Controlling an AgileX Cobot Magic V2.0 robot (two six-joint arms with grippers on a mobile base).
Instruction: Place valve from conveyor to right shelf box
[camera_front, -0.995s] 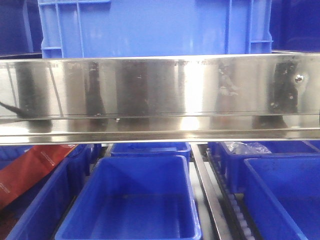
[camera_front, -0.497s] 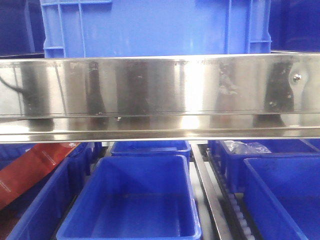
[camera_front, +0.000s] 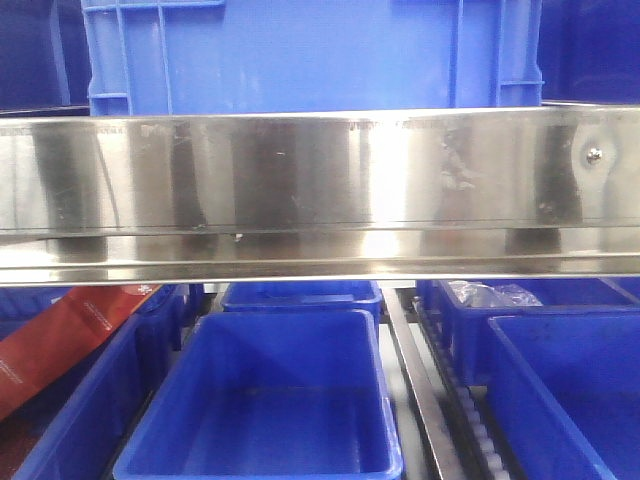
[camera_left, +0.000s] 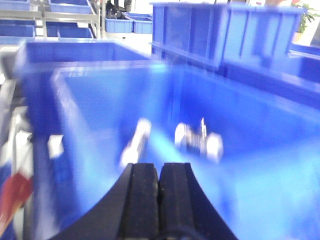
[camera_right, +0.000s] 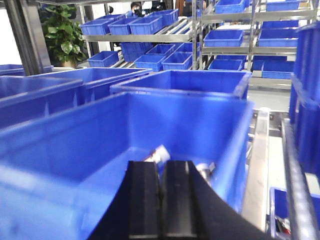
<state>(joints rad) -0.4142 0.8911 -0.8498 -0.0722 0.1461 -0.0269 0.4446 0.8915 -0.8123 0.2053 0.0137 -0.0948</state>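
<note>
In the front-facing view a shelf rail (camera_front: 320, 190) runs across the middle, with a crate (camera_front: 310, 55) standing on the level above it. Below it, an open box (camera_front: 265, 400) sits near centre, a second box (camera_front: 300, 296) just behind it, another box (camera_front: 570, 390) to the right beyond a roller track (camera_front: 420, 390), and a packet (camera_front: 60, 340) at far left. In the left wrist view a valve (camera_left: 199, 140) lies in a bin (camera_left: 100, 100) — a taller crate (camera_left: 225, 30) stands behind and to the right.

The front view is aimed level and close at a steel shelf rail (camera_front: 320, 190), with blue bins (camera_front: 270, 400) seen below. Each wrist view is taken from just behind closed jaws, looking down into a blue bin (camera_left: 100, 100) (camera_right: 125, 135).
</note>
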